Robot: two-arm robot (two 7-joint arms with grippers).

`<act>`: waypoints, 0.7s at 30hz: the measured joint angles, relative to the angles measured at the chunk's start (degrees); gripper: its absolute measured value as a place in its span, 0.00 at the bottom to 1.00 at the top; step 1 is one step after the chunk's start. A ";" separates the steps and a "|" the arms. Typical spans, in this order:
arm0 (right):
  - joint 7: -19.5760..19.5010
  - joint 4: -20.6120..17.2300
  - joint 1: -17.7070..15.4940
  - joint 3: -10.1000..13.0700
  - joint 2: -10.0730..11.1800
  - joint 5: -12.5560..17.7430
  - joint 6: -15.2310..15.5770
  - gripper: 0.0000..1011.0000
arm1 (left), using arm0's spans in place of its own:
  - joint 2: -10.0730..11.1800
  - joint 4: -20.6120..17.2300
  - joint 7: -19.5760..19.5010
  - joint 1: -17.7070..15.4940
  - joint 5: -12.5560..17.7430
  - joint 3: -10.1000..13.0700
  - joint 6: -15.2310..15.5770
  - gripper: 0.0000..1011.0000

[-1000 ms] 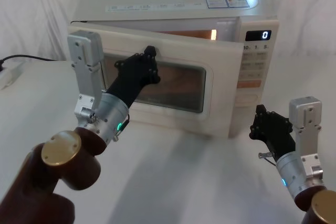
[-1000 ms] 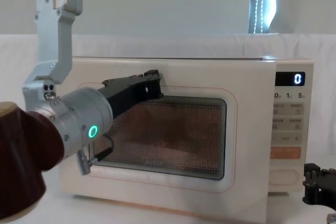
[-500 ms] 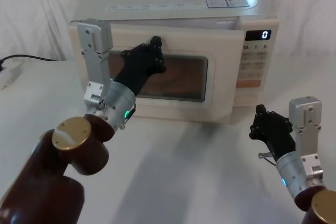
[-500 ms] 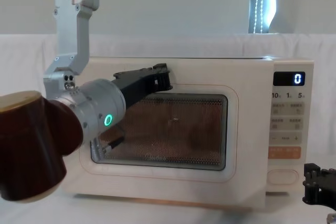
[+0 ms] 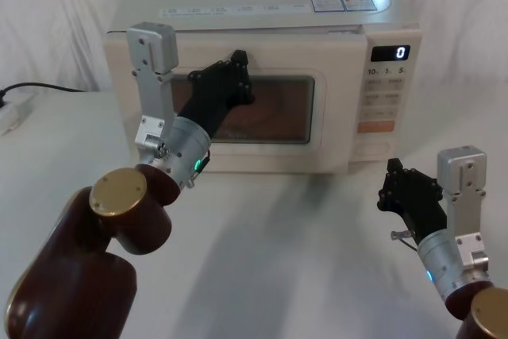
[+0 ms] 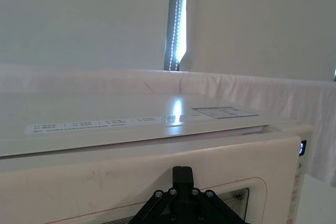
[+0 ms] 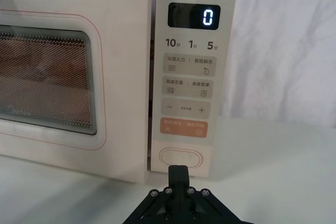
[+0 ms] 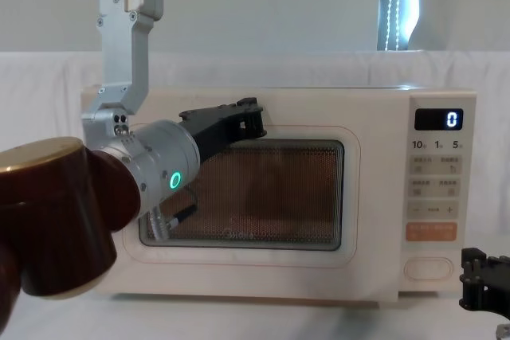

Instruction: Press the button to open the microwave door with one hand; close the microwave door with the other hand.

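Observation:
The cream microwave door (image 8: pixel 239 267) with its dark glass window is still slightly ajar, with a narrow gap at its right side. My left gripper (image 5: pixel 238 65), long and black with a green ring on its silver wrist, is shut and touches the door's upper edge above the window; its tip (image 8: pixel 253 113) also shows from the chest and against the door (image 6: pixel 79 182) in its own wrist view. The large cream pill-shaped button (image 7: pixel 181 157) sits lowest on the control panel, under the orange key. My right gripper (image 5: pixel 394 171), short and black, hangs shut over the table, in front of and below the button (image 8: pixel 427 267), apart from it.
The panel display (image 7: pixel 193 16) reads 0. A white power strip with a black cable (image 5: pixel 16 109) lies at the table's far left. White cloth hangs behind the microwave. Open table surface lies between the two arms.
The door swung from wider ajar to nearly closed as my left gripper pushed forward and rightward with it. The right arm has not moved.

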 joint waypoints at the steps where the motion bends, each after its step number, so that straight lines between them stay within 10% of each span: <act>1: 0.00 0.00 0.00 0.00 0.00 0.00 0.00 0.00 | -0.14 0.36 0.03 -0.22 0.07 -0.05 -0.13 0.00; 21: 0.00 0.00 0.00 0.00 0.00 0.00 0.00 0.00 | -1.24 3.80 0.03 -2.29 0.95 -0.47 -0.96 0.00</act>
